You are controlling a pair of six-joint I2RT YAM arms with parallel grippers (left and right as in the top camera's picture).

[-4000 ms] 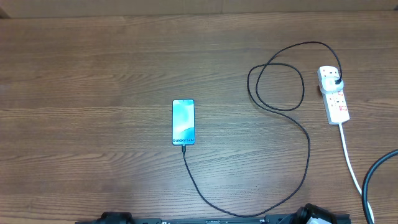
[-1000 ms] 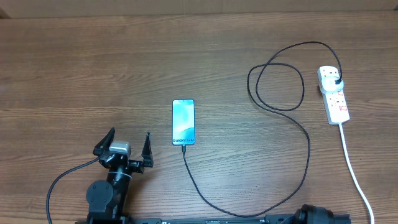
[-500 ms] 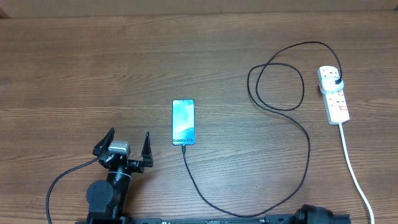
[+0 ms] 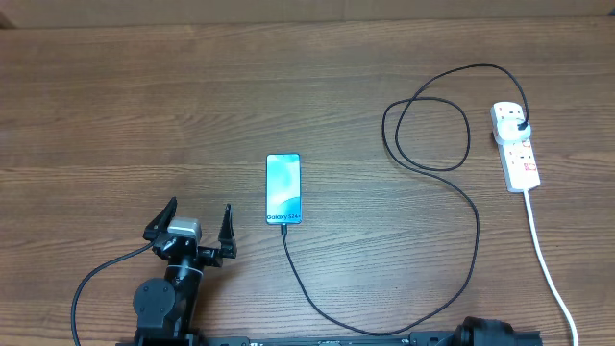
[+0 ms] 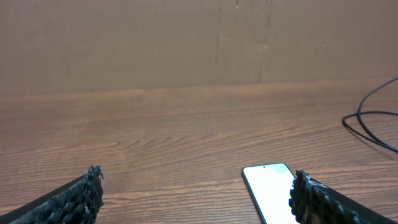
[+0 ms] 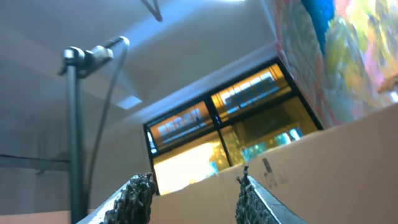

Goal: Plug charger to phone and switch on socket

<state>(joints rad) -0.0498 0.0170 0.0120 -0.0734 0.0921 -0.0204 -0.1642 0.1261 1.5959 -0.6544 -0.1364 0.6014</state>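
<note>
Left arm now in, absent four seconds back; motionless since. Left gripper (image 4: 201,205) jaws wide, empty, beside phone (image 4: 283,188), centre of table (image 4: 115,96). Right gripper (image 6: 193,186) parted, empty, aimed upward. Charger (image 4: 478,231) tip touches phone's near end; plug in socket (image 4: 519,159), far right. Risk: clumsy reach nudges phone, tip pulls loose. Screen text: "Galaxy S24+".

Background: table and backdrop
Brown wood-grain table (image 4: 144,96); brown cardboard wall (image 5: 124,43) along its 12 o'clock edge; grey metal stand (image 6: 74,130).

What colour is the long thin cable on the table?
Black. The charger cable shows best in the overhead view.
</note>
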